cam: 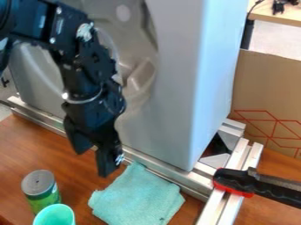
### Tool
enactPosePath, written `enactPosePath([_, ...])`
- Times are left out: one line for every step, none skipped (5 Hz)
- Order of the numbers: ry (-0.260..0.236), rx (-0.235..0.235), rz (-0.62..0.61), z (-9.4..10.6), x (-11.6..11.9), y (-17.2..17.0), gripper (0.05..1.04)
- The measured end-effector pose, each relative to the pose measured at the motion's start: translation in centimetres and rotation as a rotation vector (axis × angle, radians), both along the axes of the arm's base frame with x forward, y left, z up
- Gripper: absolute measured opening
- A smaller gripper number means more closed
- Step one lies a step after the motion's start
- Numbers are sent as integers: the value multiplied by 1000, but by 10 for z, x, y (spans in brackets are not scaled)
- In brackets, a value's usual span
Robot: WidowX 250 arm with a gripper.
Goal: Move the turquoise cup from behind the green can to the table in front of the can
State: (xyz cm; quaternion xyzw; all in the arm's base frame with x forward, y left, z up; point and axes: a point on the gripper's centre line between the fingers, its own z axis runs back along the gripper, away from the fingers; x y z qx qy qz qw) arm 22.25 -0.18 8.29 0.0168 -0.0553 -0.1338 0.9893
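Note:
The black gripper point(93, 160) hangs at left centre, pointing down in front of a grey panel, with its two fingers apart and nothing between them. Below and to its right, a folded teal cloth point(138, 197) lies on the wooden table. A green can with a grey lid point(42, 190) stands upright at the lower left, down and left of the gripper. In front of the can is a teal cup point(54, 215), cut off by the bottom edge.
A large grey molded housing point(170, 88) stands behind the gripper. Metal rails point(159, 166) run along its base, with a black and red clamp point(253, 183) at the right. A cardboard panel point(267, 88) stands at the right edge. The wooden table point(23, 149) spreads in front.

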Motion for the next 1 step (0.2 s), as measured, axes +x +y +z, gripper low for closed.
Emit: enactPosePath([64, 6, -17, -16, 1, -6, 1003])
